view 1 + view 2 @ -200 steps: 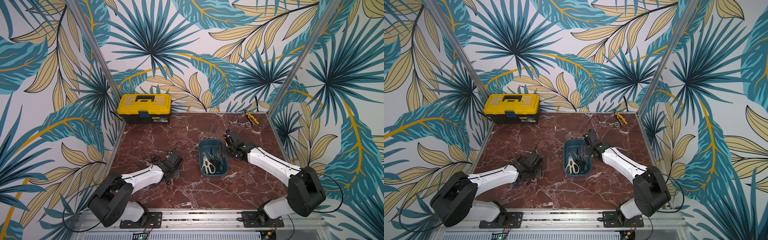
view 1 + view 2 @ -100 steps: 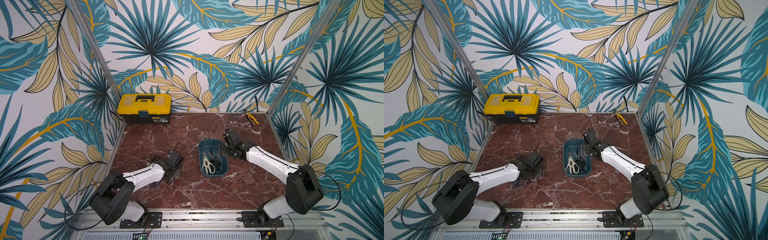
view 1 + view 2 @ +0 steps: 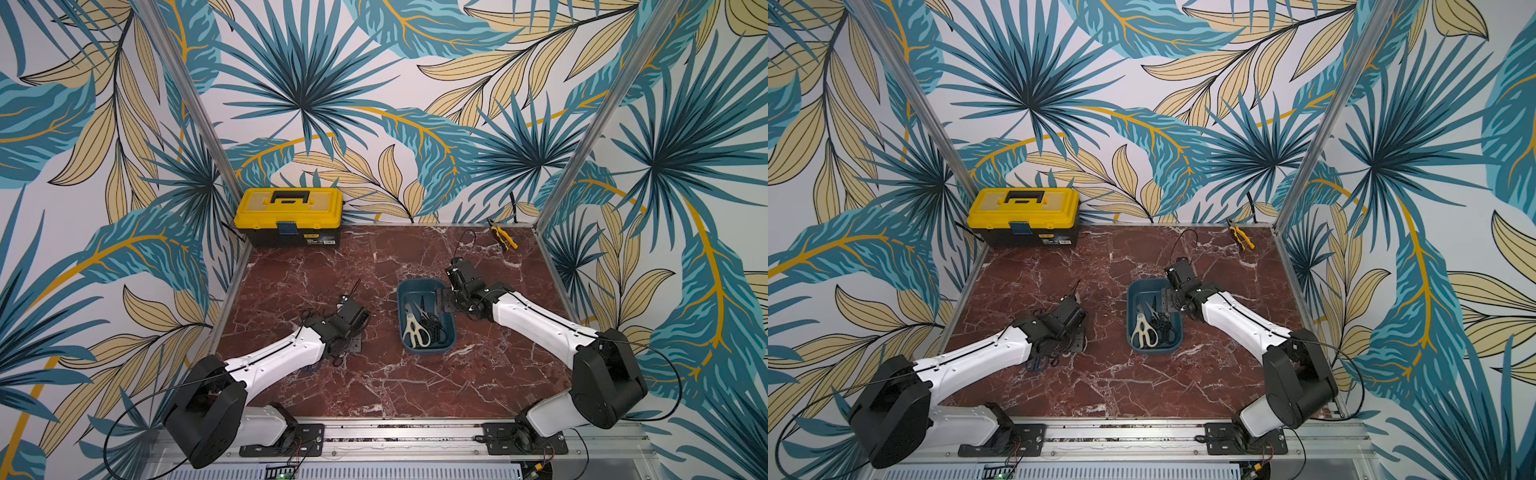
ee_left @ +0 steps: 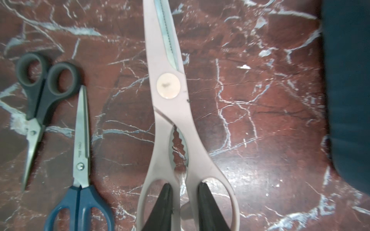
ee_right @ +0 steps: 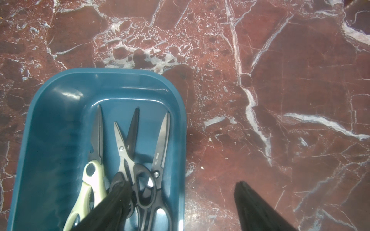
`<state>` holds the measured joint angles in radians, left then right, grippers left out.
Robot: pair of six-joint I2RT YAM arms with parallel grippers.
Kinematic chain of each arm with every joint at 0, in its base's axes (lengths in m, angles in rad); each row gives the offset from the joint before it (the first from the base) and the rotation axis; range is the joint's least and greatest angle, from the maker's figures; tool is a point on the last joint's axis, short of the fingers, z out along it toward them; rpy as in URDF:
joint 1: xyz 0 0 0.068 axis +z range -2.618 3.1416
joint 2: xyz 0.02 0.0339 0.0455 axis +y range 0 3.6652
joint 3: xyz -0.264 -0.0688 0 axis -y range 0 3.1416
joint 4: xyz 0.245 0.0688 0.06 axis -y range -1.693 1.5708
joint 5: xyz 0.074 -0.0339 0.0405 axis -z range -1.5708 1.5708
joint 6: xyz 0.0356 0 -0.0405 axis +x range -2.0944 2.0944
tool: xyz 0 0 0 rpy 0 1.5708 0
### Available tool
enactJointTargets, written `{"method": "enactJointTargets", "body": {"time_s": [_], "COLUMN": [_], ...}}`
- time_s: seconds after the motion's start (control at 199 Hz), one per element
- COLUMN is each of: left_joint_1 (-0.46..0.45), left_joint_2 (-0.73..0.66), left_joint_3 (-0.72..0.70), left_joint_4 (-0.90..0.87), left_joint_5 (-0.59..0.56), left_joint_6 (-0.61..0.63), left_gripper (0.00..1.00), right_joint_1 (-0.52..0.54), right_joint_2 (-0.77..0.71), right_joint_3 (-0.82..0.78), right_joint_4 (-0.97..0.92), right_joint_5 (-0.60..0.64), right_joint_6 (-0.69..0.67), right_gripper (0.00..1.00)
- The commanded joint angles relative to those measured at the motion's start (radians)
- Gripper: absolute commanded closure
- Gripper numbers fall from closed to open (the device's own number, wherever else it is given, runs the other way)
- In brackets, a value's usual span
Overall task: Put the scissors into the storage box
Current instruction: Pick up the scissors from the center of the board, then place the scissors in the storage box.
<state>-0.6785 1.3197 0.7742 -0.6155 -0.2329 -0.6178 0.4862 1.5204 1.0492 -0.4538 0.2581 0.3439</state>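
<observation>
Tropical leaf wallpaper in teal and gold covers the walls around a red-brown marble table point(image 3: 374, 386). A yellow-and-black toolbox point(image 3: 289, 216) sits in the far left corner. Small yellow-handled pliers point(image 3: 503, 239) lie in the far right corner.

The dark teal storage box point(image 3: 428, 353) stands just right of the table's centre, visible in both top views. Inside it I see cream-handled shears point(image 5: 94, 180) and three black-handled pairs point(image 5: 161, 144). Their handles overlap at the near end and their blades point toward the far end.

My right arm reaches in beside the box. The right fingers point(image 5: 256, 210) are spread wide. One hangs over the scissor handles in the box, the other over bare table just outside its wall. They hold nothing.

My left arm sits low over the table, to the left of the box and apart from it. Its wrist camera shows three more pairs, two of them lying flat on the marble. The left fingers point(image 4: 164, 208) are drawn close together, one tip inside each handle loop of the pale pink scissors point(image 4: 172, 104), pinching the two inner handle bars between them. Near that pair lie the blue-handled scissors point(image 4: 81, 160). Just beside those are the small black-handled scissors point(image 4: 34, 100), pointing the opposite way.
</observation>
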Motion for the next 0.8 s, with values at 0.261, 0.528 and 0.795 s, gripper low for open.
{"method": "enactJointTargets", "body": {"time_s": [0.261,0.528,0.795], "left_joint_1": [-0.118,-0.238,-0.286], "left_joint_2": [0.068,0.312,0.523], "left_joint_3": [0.32,0.514,0.614], "left_joint_4": [-0.051,0.064,0.123], "left_joint_5": [-0.017,0.095,0.247], "left_joint_6": [0.022,0.003,-0.082], "left_gripper": [0.78,0.78,0.78], "right_joint_1": [0.005,0.003,0.003], "right_joint_2": [-0.13,-0.253,-0.341], "right_joint_3": [-0.015,-0.093,-0.161], "right_joint_4": [-0.03,-0.036,-0.022], "right_joint_5": [0.139,0.308,0.371], "right_joint_6": [0.018,0.081,0.086], "right_gripper": [0.14,0.14,0.13]}}
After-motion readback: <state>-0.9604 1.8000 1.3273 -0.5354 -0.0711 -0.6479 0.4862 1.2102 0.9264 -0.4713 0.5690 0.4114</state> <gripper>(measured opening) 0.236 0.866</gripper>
